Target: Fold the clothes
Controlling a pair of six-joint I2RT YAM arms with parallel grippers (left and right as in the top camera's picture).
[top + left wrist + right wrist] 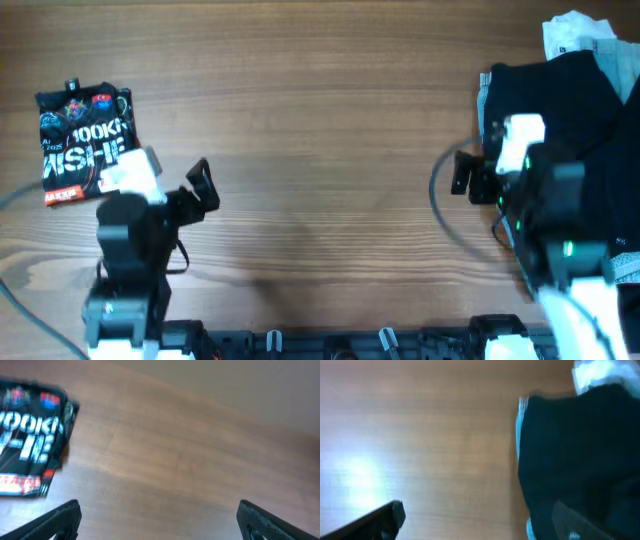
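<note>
A pile of clothes lies at the table's far right: a large plain black garment (565, 85) with a white piece (575, 30) behind it. The right wrist view shows the black garment (580, 445), a light-blue edge (518, 425) along its left side, and the white piece (600, 375). A folded black garment with colourful print (82, 140) lies at the far left and also shows in the left wrist view (30, 435). My left gripper (203, 186) (160, 522) is open and empty over bare wood. My right gripper (462, 172) (480, 520) is open and empty, one finger over the black garment's edge.
The wooden table (320, 120) stretches between the two arms. A black cable (440, 205) loops beside the right arm. A dark rail (330, 340) runs along the front edge.
</note>
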